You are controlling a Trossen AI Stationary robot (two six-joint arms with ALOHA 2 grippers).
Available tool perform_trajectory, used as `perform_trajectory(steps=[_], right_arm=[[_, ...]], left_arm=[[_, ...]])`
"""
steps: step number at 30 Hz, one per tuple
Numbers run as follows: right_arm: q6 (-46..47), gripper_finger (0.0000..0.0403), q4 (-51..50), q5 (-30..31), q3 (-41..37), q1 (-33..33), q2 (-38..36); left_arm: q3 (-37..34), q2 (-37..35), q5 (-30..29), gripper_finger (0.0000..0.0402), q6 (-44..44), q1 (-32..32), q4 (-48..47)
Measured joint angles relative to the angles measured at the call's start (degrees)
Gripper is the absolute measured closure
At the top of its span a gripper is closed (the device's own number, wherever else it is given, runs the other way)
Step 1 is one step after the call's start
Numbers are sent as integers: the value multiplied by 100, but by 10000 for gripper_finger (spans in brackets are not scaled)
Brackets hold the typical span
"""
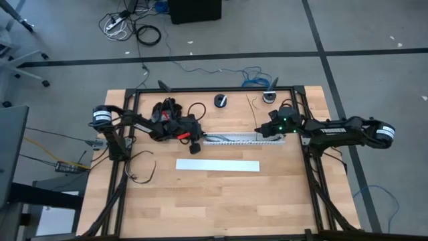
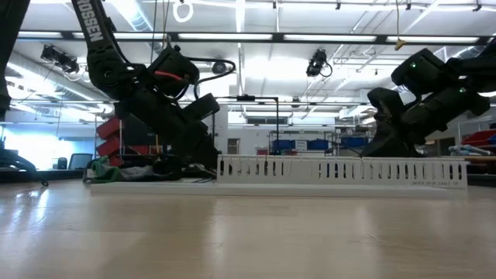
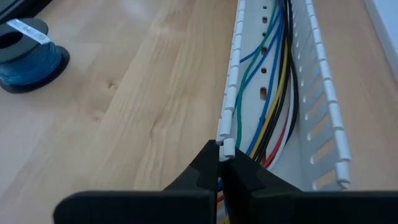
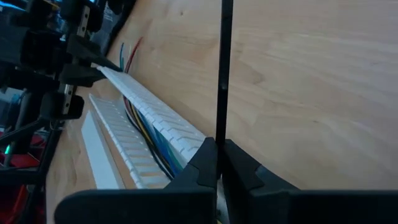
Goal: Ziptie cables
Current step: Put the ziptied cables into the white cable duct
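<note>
Jaws of the left arm pinch the wall of the white duct (image 1: 234,138); those of the right arm pinch a thin black strand.

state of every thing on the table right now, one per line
left tool: shut on the duct's wall
right tool: shut on a thin black strand
white slotted duct: open-topped, flat on the table
cables: lying inside the duct
white cover strip: off, beside the duct

The cables (image 3: 273,93) run out of sight under the left end effector (image 3: 222,163) in its wrist view, so their near ends are hidden. In the low view the white duct (image 2: 341,170) walls hide them entirely. The blue spool (image 3: 28,59) is cut off by the picture's edge.
</note>
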Motion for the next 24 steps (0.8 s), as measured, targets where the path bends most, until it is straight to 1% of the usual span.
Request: perform_trajectory(steps=[5,15,24], right_arm=[[-20,403,188,-9,5,-4,257],[-170,403,177,83,-3,-4,257],[-166,403,310,78,-19,-2,248]], left_arm=[[-2,146,-49,402,-92,2,103],[-15,170,-76,402,-7,6,344],[-15,156,-258,402,202,3,392]])
